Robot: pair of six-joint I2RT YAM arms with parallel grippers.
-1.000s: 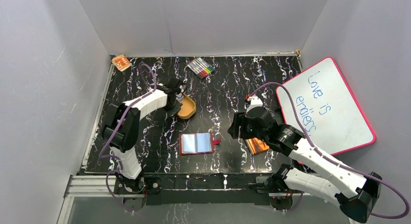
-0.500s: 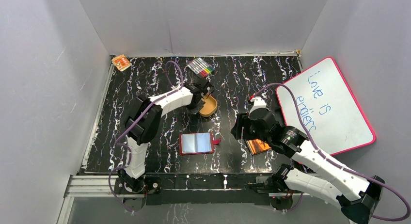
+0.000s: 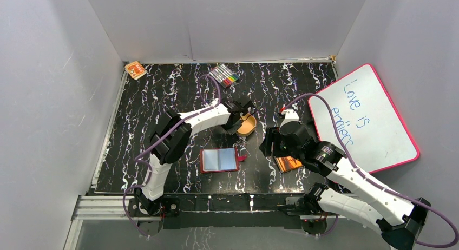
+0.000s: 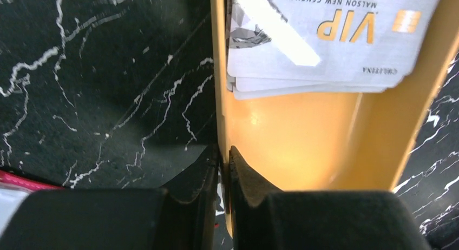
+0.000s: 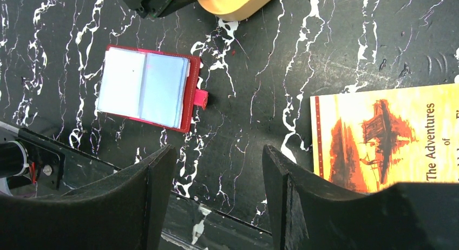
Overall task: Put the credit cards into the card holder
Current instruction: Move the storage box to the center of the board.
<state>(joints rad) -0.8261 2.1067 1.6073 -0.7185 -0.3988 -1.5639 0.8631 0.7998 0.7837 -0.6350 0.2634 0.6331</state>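
Note:
The credit cards (image 4: 325, 39) lie stacked in an orange oval tray (image 4: 292, 131); the top one is pale grey and reads VIP. My left gripper (image 4: 223, 152) is shut on the tray's rim and shows in the top view (image 3: 240, 122) by the tray (image 3: 248, 125). The card holder (image 3: 219, 159), a red wallet, lies open flat with its pale-blue sleeves up and its snap tab to the right; it also shows in the right wrist view (image 5: 147, 87). My right gripper (image 5: 216, 169) is open and empty above the table, right of the wallet.
An orange-brown book (image 3: 287, 163) lies under my right arm, also in the right wrist view (image 5: 387, 136). A whiteboard (image 3: 364, 117) leans at the right. A marker pack (image 3: 224, 75) lies at the back, a small orange box (image 3: 135, 70) in the back left corner.
My left gripper has dragged the orange tray with the cards to the right, from left of centre to the table's middle. The right arm has barely shifted.

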